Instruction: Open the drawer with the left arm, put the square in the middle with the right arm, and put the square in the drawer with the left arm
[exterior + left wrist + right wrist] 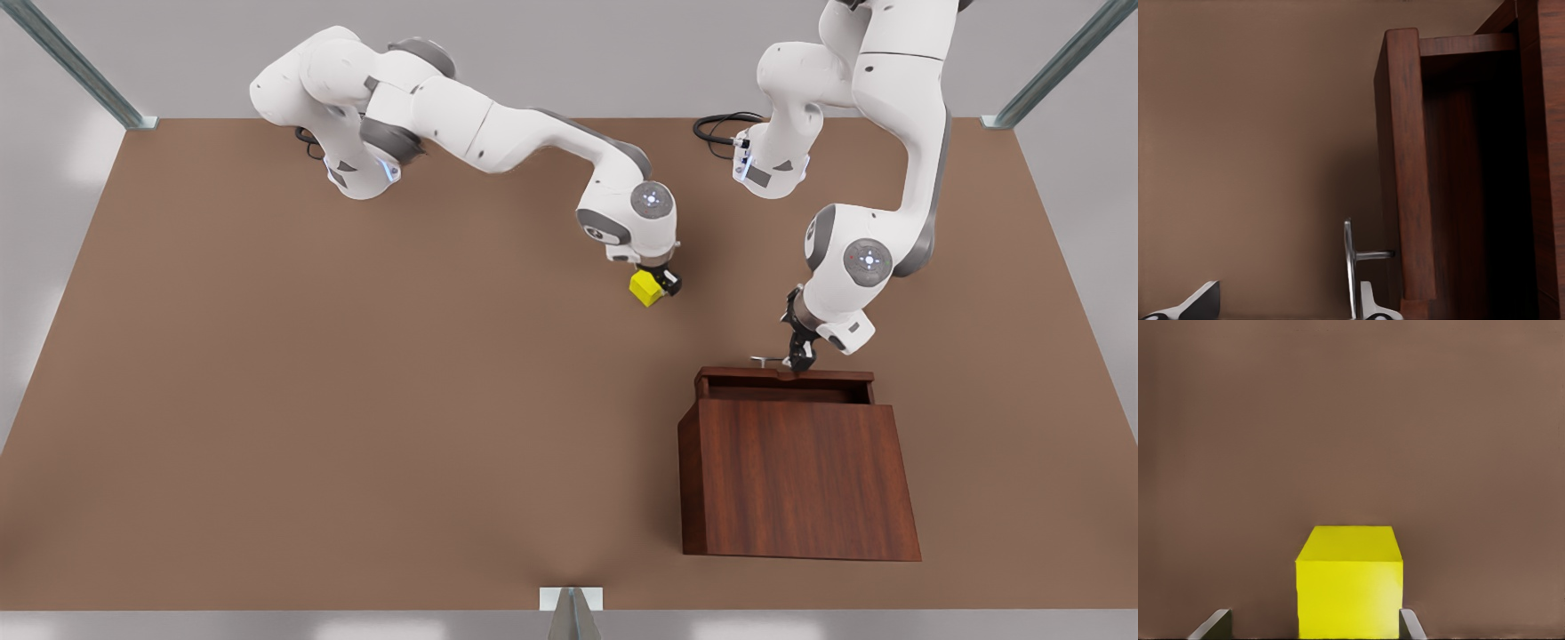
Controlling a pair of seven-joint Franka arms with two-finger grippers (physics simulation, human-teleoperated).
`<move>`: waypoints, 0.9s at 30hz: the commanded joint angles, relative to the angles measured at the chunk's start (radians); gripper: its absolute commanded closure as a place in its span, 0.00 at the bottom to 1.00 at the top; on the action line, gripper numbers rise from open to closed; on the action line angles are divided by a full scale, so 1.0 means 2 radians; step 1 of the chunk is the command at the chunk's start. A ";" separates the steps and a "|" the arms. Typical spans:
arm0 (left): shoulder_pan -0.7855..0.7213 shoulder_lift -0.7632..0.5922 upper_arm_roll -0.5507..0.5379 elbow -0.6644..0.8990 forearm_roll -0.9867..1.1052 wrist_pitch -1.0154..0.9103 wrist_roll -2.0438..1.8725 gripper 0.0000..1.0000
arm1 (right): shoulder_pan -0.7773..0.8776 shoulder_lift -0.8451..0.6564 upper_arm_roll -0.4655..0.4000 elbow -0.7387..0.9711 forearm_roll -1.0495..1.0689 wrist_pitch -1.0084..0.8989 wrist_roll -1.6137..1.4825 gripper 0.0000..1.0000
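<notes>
Drawer of the dark reddish-brown wood-grain cabinet [782, 384] pulled partly out, small bright yellow cube [646, 288] resting on the plain brown tabletop [356, 400].

Left gripper [798, 357] sits at the drawer's thin silver bar handle [1350, 267], fingers [1368, 303] spread with the bar between them; right gripper [660, 283], on the front view's left arm, is near the table's middle, its jaws open around the cube; cube and cabinet lie well apart.

Two white arms [498, 133] [889, 133] were counted, each ending in one black hand [662, 283] [798, 354]. One yellow square [645, 288], one wooden cabinet [800, 480] with one drawer [782, 384] and one silver handle [765, 361] were seen on one worktop [356, 400].
</notes>
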 commanded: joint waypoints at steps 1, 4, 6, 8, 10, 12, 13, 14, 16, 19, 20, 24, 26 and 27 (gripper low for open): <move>0.000 0.002 0.000 0.000 0.000 0.001 -0.001 0.00 | -0.007 -0.012 -0.001 -0.002 0.000 0.001 0.002 0.00; -0.002 0.001 0.000 0.000 -0.002 -0.001 -0.001 0.00 | -0.093 -0.145 0.008 -0.079 -0.023 0.008 -0.037 0.00; -0.003 0.000 0.000 0.000 -0.002 -0.007 -0.002 0.00 | -0.201 -0.261 0.025 -0.176 -0.024 -0.011 -0.245 0.00; -0.005 -0.002 0.000 0.000 -0.002 -0.010 -0.002 0.00 | -0.298 -0.335 0.006 -0.204 0.040 -0.130 -0.539 0.00; -0.006 -0.005 0.000 0.000 -0.002 -0.017 -0.002 0.00 | -0.307 -0.383 -0.123 -0.214 0.090 -0.225 -0.794 0.00; -0.010 -0.010 0.000 0.001 -0.003 -0.026 -0.012 0.00 | -0.301 -0.410 -0.215 -0.210 0.091 -0.275 -0.919 0.00; -0.011 -0.012 -0.001 0.001 -0.002 -0.029 -0.015 0.00 | -0.302 -0.412 -0.238 -0.205 0.094 -0.283 -0.958 0.00; -0.012 -0.012 -0.001 0.001 -0.002 -0.031 -0.017 0.00 | -0.302 -0.400 -0.256 -0.180 0.108 -0.304 -0.995 0.00; -0.014 -0.012 -0.001 0.001 -0.002 -0.031 -0.018 0.00 | -0.303 -0.360 -0.268 -0.098 0.115 -0.363 -0.995 0.00; -0.014 -0.006 0.000 0.002 0.000 -0.021 -0.015 0.00 | -0.300 -0.367 -0.259 -0.100 0.134 -0.339 -0.992 0.00; -0.014 -0.006 0.000 0.002 0.001 -0.020 -0.015 0.00 | -0.305 -0.370 -0.250 -0.101 0.150 -0.316 -0.981 0.00; -0.014 -0.003 -0.001 0.000 0.000 -0.021 -0.017 0.00 | -0.302 -0.372 -0.253 -0.116 0.110 -0.332 -0.982 0.00; -0.014 -0.005 -0.001 0.000 -0.002 -0.025 -0.018 0.00 | -0.303 -0.373 -0.253 -0.115 0.112 -0.334 -0.979 0.00; -0.014 -0.006 -0.001 0.000 -0.002 -0.027 -0.018 0.00 | -0.303 -0.375 -0.252 -0.116 0.114 -0.334 -0.979 0.00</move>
